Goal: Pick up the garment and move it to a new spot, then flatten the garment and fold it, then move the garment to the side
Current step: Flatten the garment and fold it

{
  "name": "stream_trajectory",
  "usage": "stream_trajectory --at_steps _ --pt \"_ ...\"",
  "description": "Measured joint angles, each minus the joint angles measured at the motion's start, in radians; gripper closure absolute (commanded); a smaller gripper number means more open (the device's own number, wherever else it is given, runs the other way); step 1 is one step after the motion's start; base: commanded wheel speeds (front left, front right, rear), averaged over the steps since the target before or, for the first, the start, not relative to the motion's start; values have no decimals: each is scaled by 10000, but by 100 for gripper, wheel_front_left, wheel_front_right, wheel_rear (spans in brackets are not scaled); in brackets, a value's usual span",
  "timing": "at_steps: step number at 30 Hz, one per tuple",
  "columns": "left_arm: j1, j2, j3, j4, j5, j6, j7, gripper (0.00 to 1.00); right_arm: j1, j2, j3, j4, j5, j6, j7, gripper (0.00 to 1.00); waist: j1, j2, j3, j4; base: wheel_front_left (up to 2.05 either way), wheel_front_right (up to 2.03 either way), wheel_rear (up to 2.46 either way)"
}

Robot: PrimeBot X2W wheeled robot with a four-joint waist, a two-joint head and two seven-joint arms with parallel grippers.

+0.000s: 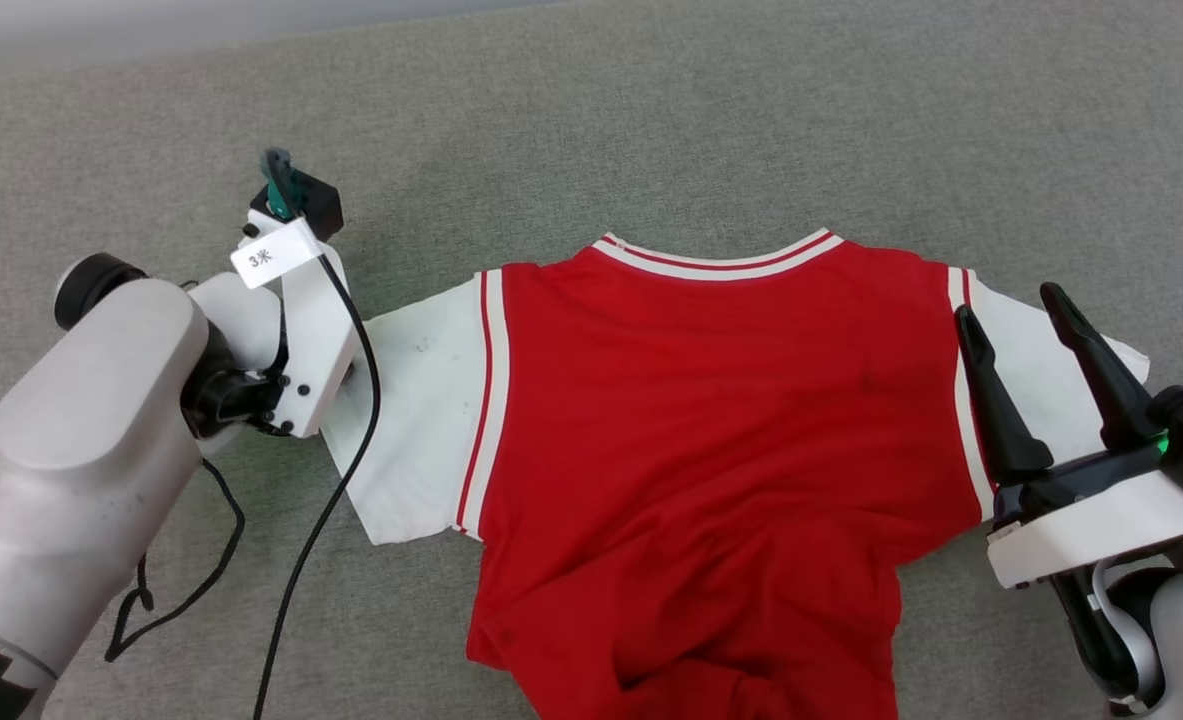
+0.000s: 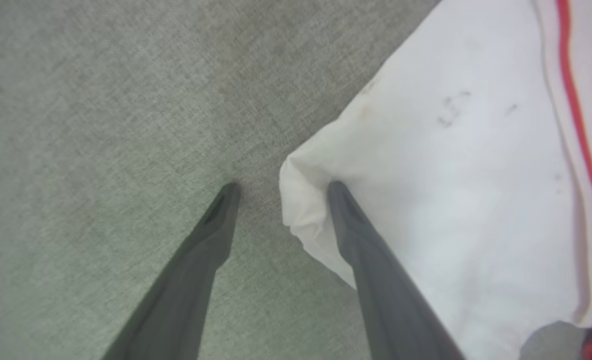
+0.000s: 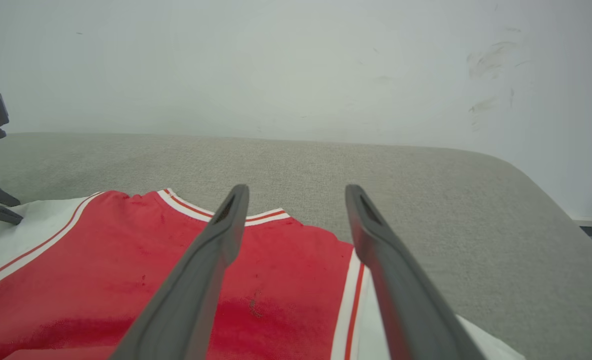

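Tapered left gripper [image 2: 284, 186] and right gripper [image 3: 297, 189] gape open at opposite sleeves [image 1: 421, 400] of soft red garment [image 1: 711, 420].

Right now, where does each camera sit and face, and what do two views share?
Head view: on the head, down at the garment on the surface; left forearm, right gripper show.
Left wrist view: on the left arm, down along the left gripper at the white sleeve.
Right wrist view: on the right arm, low across the garment to a pale wall; own fingers show.
Shared: head and left wrist views show that sleeve.
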Motion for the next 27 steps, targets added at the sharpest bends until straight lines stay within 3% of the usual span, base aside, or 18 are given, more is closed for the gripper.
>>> stream_trajectory --at_steps 1,8,14,21,27 --pt "-9 35 -167 -15 -291 2 -35 100 -35 -36 -17 63 13 0 -10 0 1 0 -1 33 0 0 0" --pt "38 56 -696 -73 -675 -15 -1532 100 -61 -301 -326 184 105 2 0 0 1 -1 -288 338 0 0 0" --pt "188 520 -550 -190 -865 -15 -3275 100 -53 -1051 -917 -140 -10 0 362 0 1 0 -812 703 0 0 0" --pt "444 1208 -236 -351 -940 17 -4220 100 -833 -2213 -1097 -706 217 0 1549 0 1 0 -1279 1122 0 0 0" --pt "514 1532 -77 -830 -917 196 -4523 100 -1837 -3864 -117 -696 1126 0 3697 0 1 0 -1326 1475 0 0 0"
